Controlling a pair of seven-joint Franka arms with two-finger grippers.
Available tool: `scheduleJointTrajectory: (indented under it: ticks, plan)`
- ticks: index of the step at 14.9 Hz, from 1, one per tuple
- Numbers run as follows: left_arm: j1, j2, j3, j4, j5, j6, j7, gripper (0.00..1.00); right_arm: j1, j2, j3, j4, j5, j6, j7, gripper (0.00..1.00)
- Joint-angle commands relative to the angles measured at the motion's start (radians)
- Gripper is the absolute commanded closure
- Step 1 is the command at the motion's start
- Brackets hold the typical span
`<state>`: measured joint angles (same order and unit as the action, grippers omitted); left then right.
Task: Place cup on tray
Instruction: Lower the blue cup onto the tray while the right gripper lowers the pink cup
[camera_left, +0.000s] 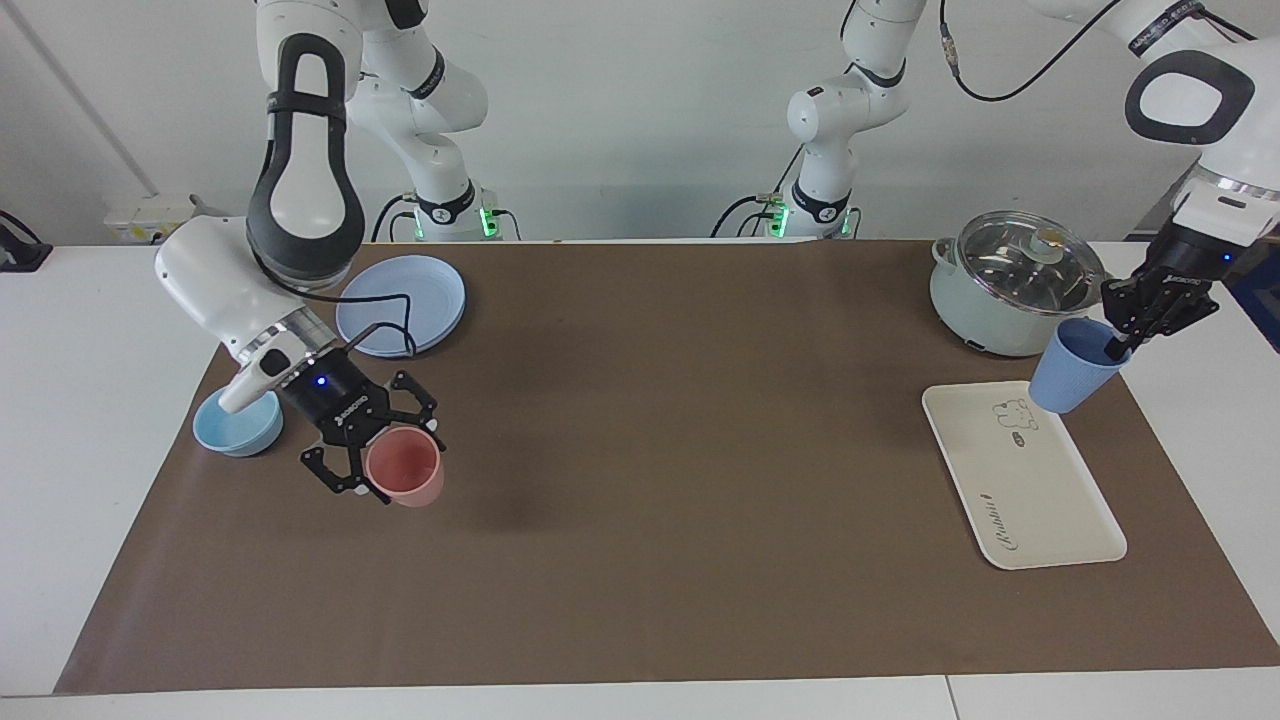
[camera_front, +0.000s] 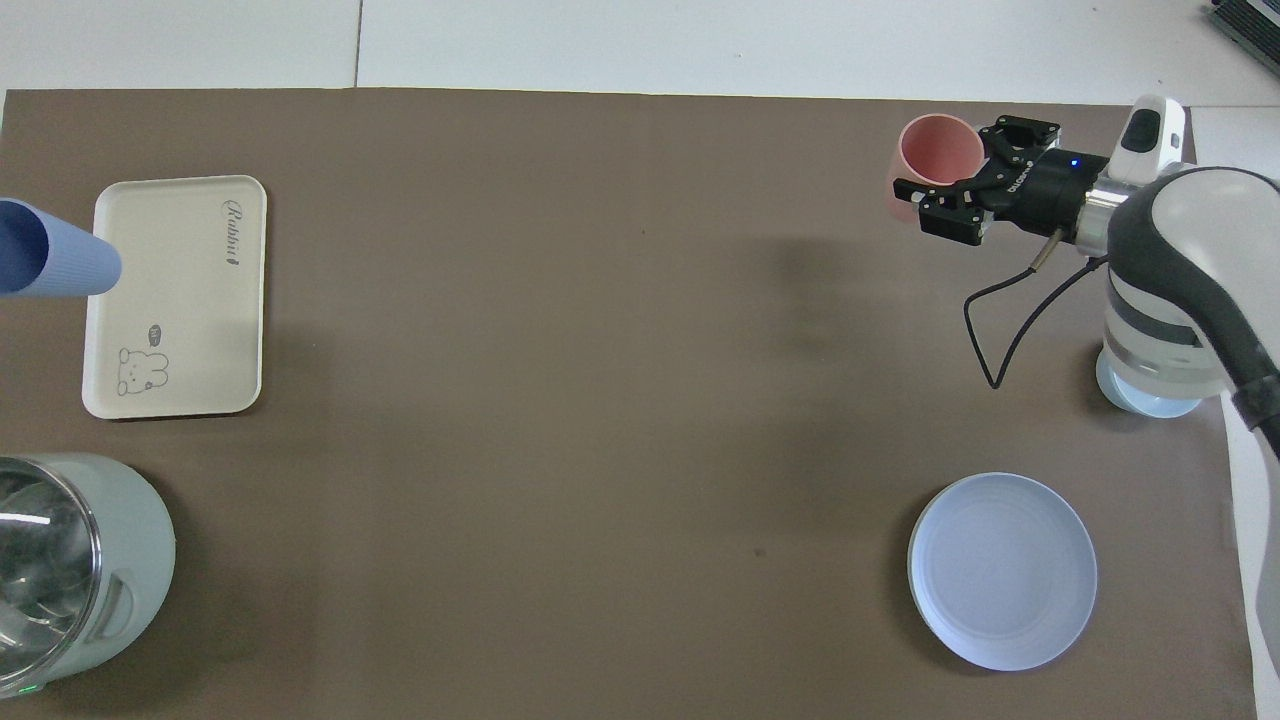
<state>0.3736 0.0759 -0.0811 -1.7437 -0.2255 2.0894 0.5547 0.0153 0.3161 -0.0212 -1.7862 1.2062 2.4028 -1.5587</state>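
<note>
The periwinkle-blue cup (camera_left: 1073, 370) hangs tilted in the air over the corner of the cream tray (camera_left: 1040, 500) that lies beside the pot. My left gripper (camera_left: 1118, 348) is shut on the cup's rim, one finger inside it. In the overhead view only the cup (camera_front: 55, 262) shows, at the picture's edge over the tray's (camera_front: 180, 300) side; the left gripper is out of that view. My right gripper (camera_left: 410, 468) is at the right arm's end of the table, its fingers spread on either side of a pink cup (camera_left: 400, 460), also seen overhead (camera_front: 940, 150).
A lidded pale-green pot (camera_left: 1010, 290) stands beside the tray, nearer to the robots. A round blue plate (camera_left: 402, 303) and a shallow light-blue bowl (camera_left: 235, 425) lie at the right arm's end. A brown mat (camera_left: 680, 450) covers the table.
</note>
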Motion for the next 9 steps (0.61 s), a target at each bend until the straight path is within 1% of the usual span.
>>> scheduleJointTrajectory:
  ticks: [1,3,4,5,7,9]
  plan:
    - [0.016,0.06,-0.015,-0.045,0.043,0.119,0.047,1.0,-0.044,0.043,0.014,-0.016,0.169,-0.001,-0.137,1.0]
    - [0.013,0.087,-0.015,-0.048,0.041,0.12,0.041,1.0,-0.076,0.111,0.014,-0.016,0.332,-0.068,-0.327,1.0]
    - [0.008,0.102,-0.017,-0.051,0.04,0.127,0.034,1.0,-0.098,0.144,0.014,-0.016,0.379,-0.092,-0.433,1.0]
    - [0.001,0.129,-0.017,-0.051,0.034,0.126,0.033,1.0,-0.101,0.153,0.012,-0.024,0.387,-0.094,-0.472,1.0]
    - [-0.004,0.174,-0.017,-0.05,0.032,0.127,0.015,1.0,-0.106,0.146,0.012,-0.054,0.394,-0.099,-0.478,1.0]
    - [-0.005,0.229,-0.02,-0.051,0.029,0.182,-0.033,1.0,-0.133,0.153,0.014,-0.081,0.406,-0.125,-0.536,1.0]
